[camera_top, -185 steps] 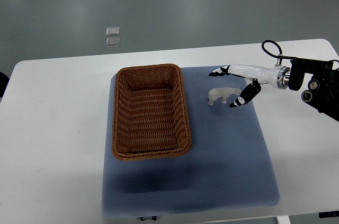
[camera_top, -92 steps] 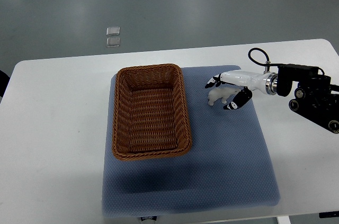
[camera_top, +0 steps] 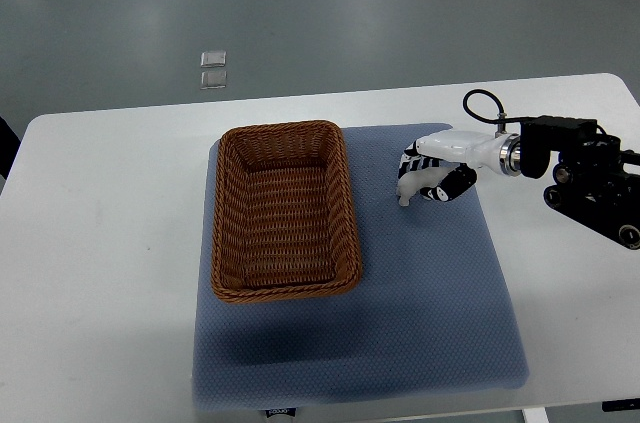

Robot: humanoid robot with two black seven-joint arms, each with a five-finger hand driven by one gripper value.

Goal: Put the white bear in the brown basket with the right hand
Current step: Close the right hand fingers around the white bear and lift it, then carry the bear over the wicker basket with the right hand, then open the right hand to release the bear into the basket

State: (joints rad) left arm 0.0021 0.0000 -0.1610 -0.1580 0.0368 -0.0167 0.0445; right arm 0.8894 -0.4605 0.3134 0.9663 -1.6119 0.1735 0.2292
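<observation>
No text, number or sign can be read. A small dark label is seen at the near edge of the mat, but its print is too small to be made out.

A brown woven basket sat on a blue-grey dotted mat over a white table.

— Where does the basket sit?
— On the left half of the mat, which lies on the table.
— And the bear?
— On the mat, right of the basket and apart from it, with the right hand closed around it, arm entering from the right edge.
</observation>
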